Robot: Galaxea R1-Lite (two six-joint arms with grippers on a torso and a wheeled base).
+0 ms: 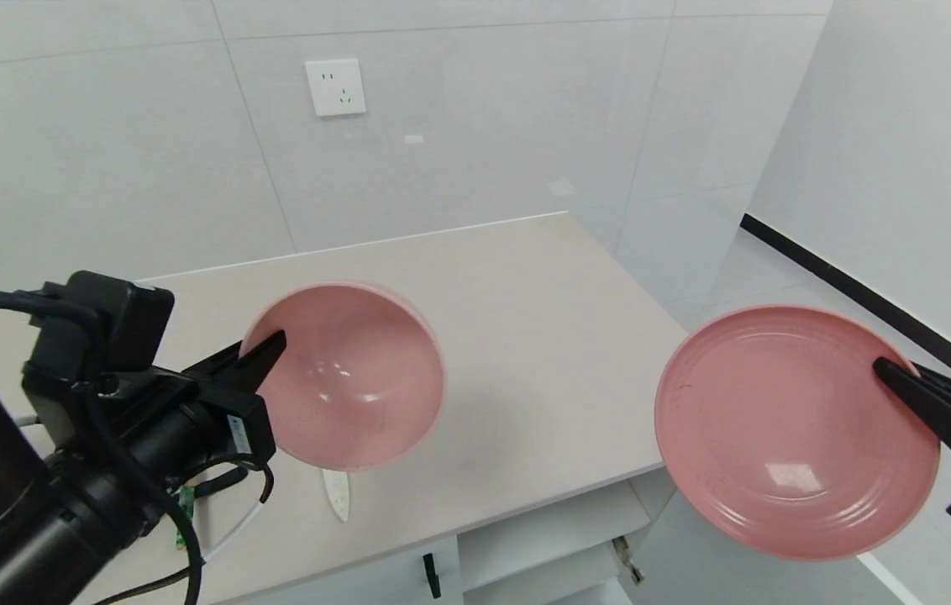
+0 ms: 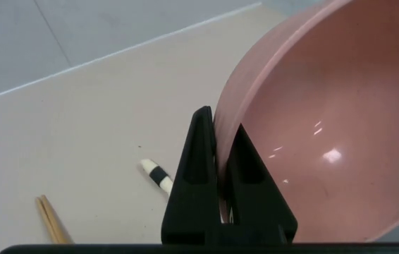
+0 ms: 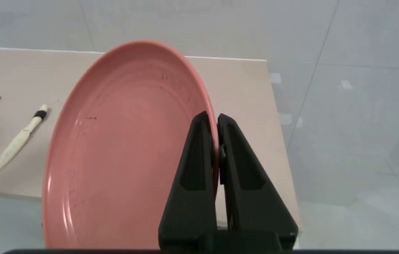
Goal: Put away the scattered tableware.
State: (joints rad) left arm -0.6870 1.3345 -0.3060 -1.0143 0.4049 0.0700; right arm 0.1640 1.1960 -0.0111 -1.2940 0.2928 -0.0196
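The left tool is seen closed on the rim of a round pink glossy bowl: one finger is set inside the wall and the other outside it, as is shown plainly in the left wrist view. The bowl is held clear above the pale beige table and is tipped on its side, so that its hollow is turned towards the head camera. On the table under this tool a slim white utensil with a black band is laid flat, and a pair of light wooden chopsticks is laid near it, apart from it. Under the table's front edge a white cabinet with an open shelf is seen. Past the table's right edge a round pink flat plate with a ringed base is held off the table, tilted steeply with its face towards the head camera. Its right rim is pinched between the narrow black fingers of the right tool.
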